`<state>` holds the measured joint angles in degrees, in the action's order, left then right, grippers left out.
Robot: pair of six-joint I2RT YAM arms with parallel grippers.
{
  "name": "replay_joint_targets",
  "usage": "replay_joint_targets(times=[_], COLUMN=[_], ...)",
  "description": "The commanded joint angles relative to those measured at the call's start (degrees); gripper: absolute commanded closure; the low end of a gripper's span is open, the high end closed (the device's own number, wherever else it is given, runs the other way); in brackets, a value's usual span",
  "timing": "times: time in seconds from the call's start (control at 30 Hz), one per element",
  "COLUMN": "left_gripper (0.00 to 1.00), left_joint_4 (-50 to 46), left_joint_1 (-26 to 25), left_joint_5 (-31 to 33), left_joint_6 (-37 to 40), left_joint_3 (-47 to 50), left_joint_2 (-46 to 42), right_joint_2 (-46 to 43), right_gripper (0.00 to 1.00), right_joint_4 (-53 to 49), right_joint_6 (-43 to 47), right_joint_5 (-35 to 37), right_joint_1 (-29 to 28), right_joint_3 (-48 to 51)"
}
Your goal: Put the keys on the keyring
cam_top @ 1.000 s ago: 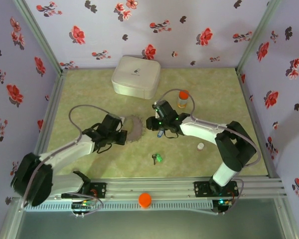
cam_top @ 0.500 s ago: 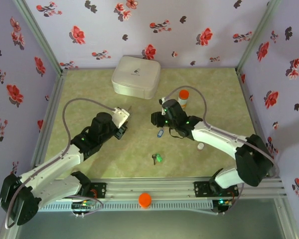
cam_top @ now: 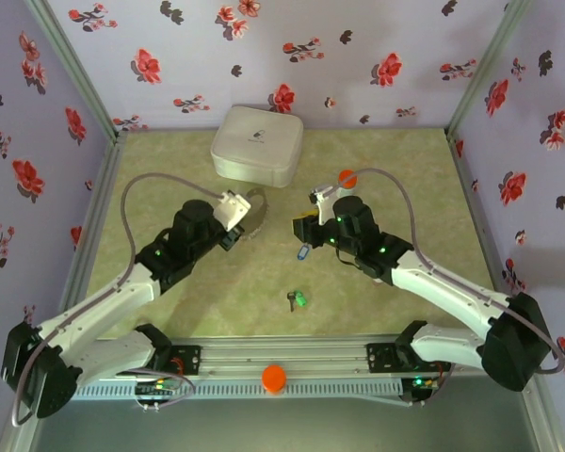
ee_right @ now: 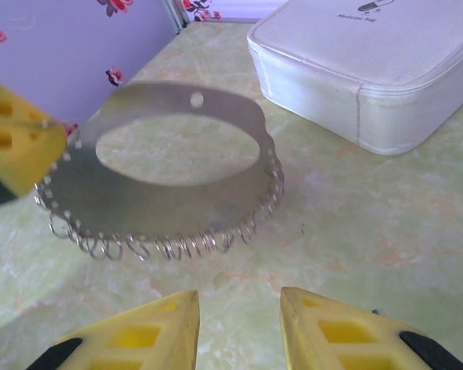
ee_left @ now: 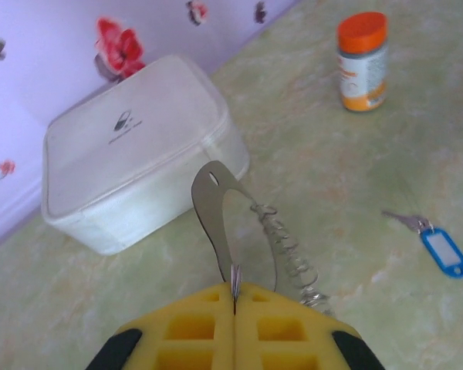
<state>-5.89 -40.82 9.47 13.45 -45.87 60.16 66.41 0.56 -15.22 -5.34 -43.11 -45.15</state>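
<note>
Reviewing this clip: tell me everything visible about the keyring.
The keyring is a thin, flat, grey metal plate shaped as a broad loop with an oval opening, a small hole near its top and a row of wire rings along its lower edge. The shut left tool pinches one edge, holding it apparently clear of the table. Its rings look empty.

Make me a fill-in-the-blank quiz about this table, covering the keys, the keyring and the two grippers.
1. The left gripper is shut on the ____.
2. The right gripper has its fingers ____.
3. The key farther from the white case has a ____ head.
4. The bottle has an ____ cap.
Answers: keyring, open, green, orange.
</note>
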Motion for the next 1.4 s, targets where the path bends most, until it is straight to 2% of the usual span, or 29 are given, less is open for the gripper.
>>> replay_joint_targets(times=[0.0,0.1,0.23,0.3,0.43,0.6,0.67,0.87,0.97,1.1,1.2,1.37], left_gripper=[1.0,1.0,1.0,1.0,1.0,1.0,1.0,1.0,1.0,1.0,1.0,1.0], left_joint_4=[-13.56,-25.77,-39.11,-43.24,-52.14,-60.14,-63.95,-70.51,-71.72,-72.24,-70.65,-69.26], left_joint_1=[0.47,0.56,0.54,0.56,0.62,1.94,2.54,2.87,2.85,2.86,2.9,2.94], left_joint_5=[6.34,7.13,3.01,0.13,-1.33,-5.14,-7.59,-13.11,-15.22,-18.79,-22.38,-24.16], left_joint_6=[-14.45,-27.19,-45.16,-51.28,-61.32,-67.04,-69.19,-70.14,-70.53,-71.44,-71.31,-74.06], left_joint_3=[-7.92,-14.81,-21.8,-22.93,-28.33,-39.91,-44.07,-51.4,-52.35,-51.46,-49.77,-47.3], left_joint_2=[2.21,5.53,9.79,11.44,14.71,20.63,23.64,28.74,28.96,28.44,27.78,26.8], right_joint_2=[0.42,0.91,1.73,2.21,3.51,6.51,8.3,13.59,15.79,17.76,18.66,19.86], right_gripper=[0.66,0.66,0.66,0.66,0.63,0.58,0.57,0.59,0.59,0.6,0.61,0.66], right_joint_4=[-1.34,-1.35,-1.96,-2.58,-2.71,4.76,7.77,22.69,32.37,39.28,45.21,58.7], right_joint_6=[1.27,0.35,-0.01,1.31,5.51,5.82,6.22,8.7,11.23,13.86,17.66,22.49], right_joint_5=[1.05,1.69,-0.52,-2.12,-6.04,-15.04,-16.26,-8.81,-3.26,1.91,1.98,-0.68], right_joint_1=[0.25,0.22,-0.26,-1.49,-5.9,-11.85,-14.45,-16.57,-16.43,-15.2,-15.04,-15.06], right_joint_3=[-0.73,-0.74,-2.22,-3.12,-4.16,-3.98,-4.23,0.18,3.23,4.92,7.51,13.89])
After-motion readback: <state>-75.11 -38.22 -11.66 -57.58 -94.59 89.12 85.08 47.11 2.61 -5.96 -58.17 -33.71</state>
